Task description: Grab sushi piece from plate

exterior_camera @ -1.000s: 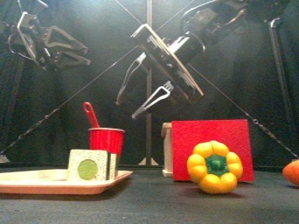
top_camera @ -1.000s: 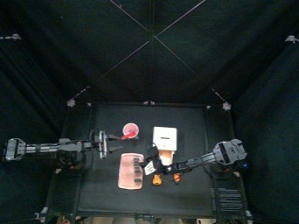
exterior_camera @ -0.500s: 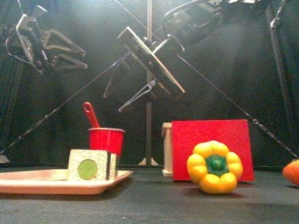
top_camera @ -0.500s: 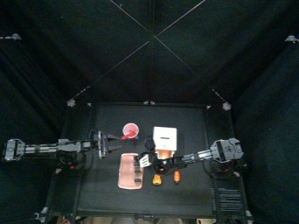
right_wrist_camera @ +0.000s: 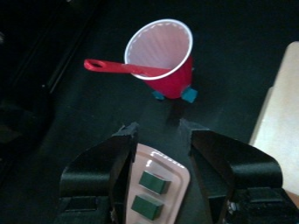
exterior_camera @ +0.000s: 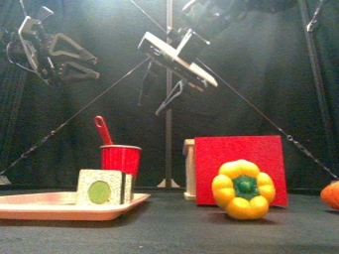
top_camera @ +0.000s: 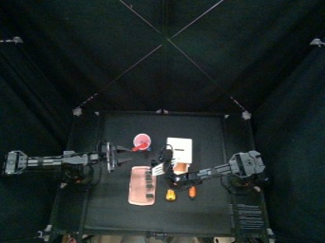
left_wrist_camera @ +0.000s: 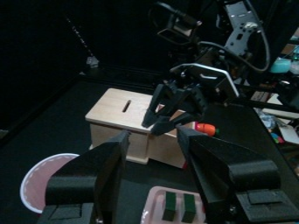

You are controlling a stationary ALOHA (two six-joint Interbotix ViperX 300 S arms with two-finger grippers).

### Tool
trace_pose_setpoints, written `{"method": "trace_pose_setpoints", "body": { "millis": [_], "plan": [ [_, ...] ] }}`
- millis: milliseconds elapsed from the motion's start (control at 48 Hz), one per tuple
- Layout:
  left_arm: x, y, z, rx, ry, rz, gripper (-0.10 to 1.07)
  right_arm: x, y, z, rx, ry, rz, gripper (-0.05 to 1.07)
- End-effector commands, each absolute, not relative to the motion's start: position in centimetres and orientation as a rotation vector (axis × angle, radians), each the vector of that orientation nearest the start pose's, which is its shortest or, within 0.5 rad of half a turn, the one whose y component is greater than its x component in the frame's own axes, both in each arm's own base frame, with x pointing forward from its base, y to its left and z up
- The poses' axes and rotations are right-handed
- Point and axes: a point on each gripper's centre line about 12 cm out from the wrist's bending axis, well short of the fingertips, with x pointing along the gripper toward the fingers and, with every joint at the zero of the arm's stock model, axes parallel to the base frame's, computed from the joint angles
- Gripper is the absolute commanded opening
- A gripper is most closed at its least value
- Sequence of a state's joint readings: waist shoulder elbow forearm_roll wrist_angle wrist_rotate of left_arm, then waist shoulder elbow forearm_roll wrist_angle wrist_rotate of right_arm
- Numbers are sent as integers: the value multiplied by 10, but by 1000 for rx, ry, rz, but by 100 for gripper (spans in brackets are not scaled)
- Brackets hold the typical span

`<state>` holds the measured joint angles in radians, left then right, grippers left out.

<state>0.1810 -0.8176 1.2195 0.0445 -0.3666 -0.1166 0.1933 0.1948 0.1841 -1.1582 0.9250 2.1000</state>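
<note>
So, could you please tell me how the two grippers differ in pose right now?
The right gripper hangs above the middle of the table, over the pink plate; the left gripper is raised at the left edge. From the front, the right gripper's jaws point down and the left gripper's sideways. Both are open and empty.

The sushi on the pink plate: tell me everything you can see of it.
The sushi is a pale, blocky piece with a round green centre facing the front camera, standing upright on the plate, a salmon-pink oblong tray, towards its right end. The right wrist view shows two dark green-topped pieces one behind the other along the plate's right side, seen between the open right gripper's jaws. Nothing but the plate touches it.
</note>
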Motion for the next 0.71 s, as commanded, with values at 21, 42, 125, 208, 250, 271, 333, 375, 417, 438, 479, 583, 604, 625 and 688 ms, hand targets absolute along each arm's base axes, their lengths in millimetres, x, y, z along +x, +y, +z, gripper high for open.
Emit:
{"method": "trace_pose_setpoints", "body": {
  "millis": [21, 42, 125, 208, 250, 271, 333, 375, 417, 438, 479, 583, 604, 625, 688],
  "plan": [
    [215, 38, 258, -77, 17, 168, 85, 461, 2, 265, 604, 398, -988, 80],
    [214, 38, 258, -77, 17, 168, 85, 462, 4, 265, 600, 422, -983, 80],
    [214, 38, 258, -77, 18, 169, 85, 470, 11, 266, 599, 522, -938, 80],
    [214, 38, 258, -77, 17, 168, 85, 480, 9, 262, 613, 614, -892, 80],
    [214, 38, 258, -77, 20, 170, 85, 485, 4, 257, 623, 671, -868, 80],
    [214, 38, 257, -78, 22, 168, 85, 486, 3, 256, 629, 692, -859, 80],
    [214, 38, 258, -77, 20, 170, 85, 491, 0, 249, 645, 757, -831, 80],
    [214, 38, 257, -78, 23, 168, 85, 494, -1, 244, 653, 793, -814, 80],
    [214, 38, 256, -78, 26, 170, 85, 497, -2, 237, 659, 833, -799, 80],
    [214, 38, 256, -78, 26, 170, 85, 499, -2, 235, 659, 843, -793, 80],
    [214, 38, 256, -78, 26, 170, 85, 502, -1, 230, 654, 860, -784, 80],
    [213, 38, 253, -77, 37, 170, 85, 509, 1, 224, 630, 878, -769, 80],
    [213, 38, 253, -78, 38, 171, 85, 510, 0, 222, 627, 881, -770, 80],
    [212, 38, 252, -78, 40, 171, 85, 511, 0, 220, 625, 883, -770, 80],
    [211, 38, 251, -78, 43, 171, 85, 512, 0, 214, 615, 895, -773, 80]
  ]
}}
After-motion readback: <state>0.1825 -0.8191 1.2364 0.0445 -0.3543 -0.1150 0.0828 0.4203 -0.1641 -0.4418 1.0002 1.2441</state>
